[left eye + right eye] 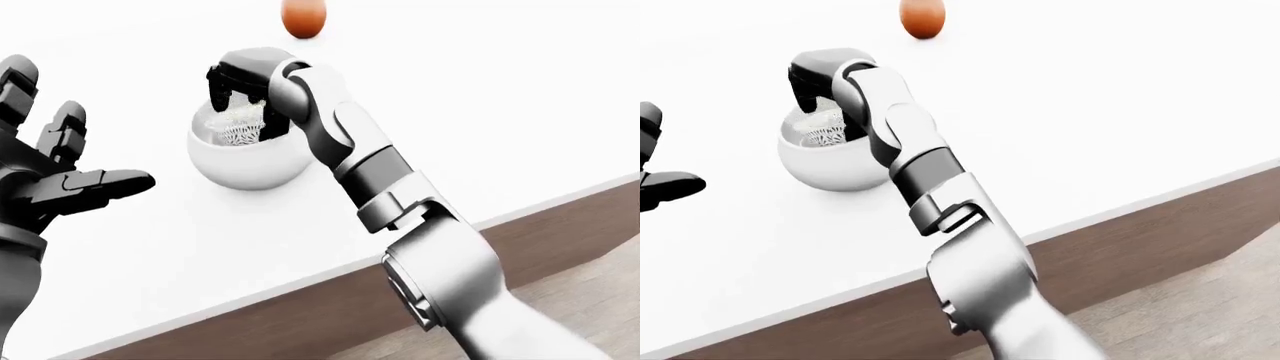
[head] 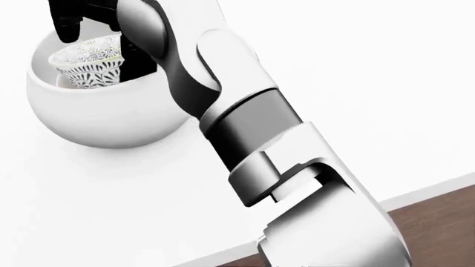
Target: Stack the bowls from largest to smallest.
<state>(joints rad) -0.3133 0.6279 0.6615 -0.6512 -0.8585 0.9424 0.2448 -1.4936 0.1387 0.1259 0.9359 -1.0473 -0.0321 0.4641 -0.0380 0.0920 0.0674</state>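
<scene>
The small patterned bowl (image 2: 87, 65) sits inside the large white bowl (image 2: 104, 119), tilted a little, with its rim showing above the big bowl's edge in the head view. The white bowl rests on the white table (image 1: 480, 112), and everything else is best placed from it.

Directly over the white bowl hangs the right hand (image 1: 238, 84), its dark fingers (image 2: 68, 25) pointing down around the patterned bowl's rim. The pictures do not show whether those fingers grip the small bowl or merely stand about it, so I cannot tell whether the hand is clamped or loose. The right arm runs from the white bowl down toward the lower right of each view.

To the left of the white bowl in the left-eye view, the left hand (image 1: 55, 176) hovers with fingers spread apart, holding nothing and touching nothing.

Above the white bowl in that view, well apart from it, an orange-brown egg-shaped thing (image 1: 303, 18) lies on the table; it seems no part of the task.

As a judgement, the stacking looks nearly finished: the smaller bowls are already nested in the largest. What seems left is to let go, let the small bowl settle level, and lift the hand clear. Three bowls are visible.

No brand, label or writing can be read anywhere; the small bowl carries only a dark decorative pattern.
</scene>
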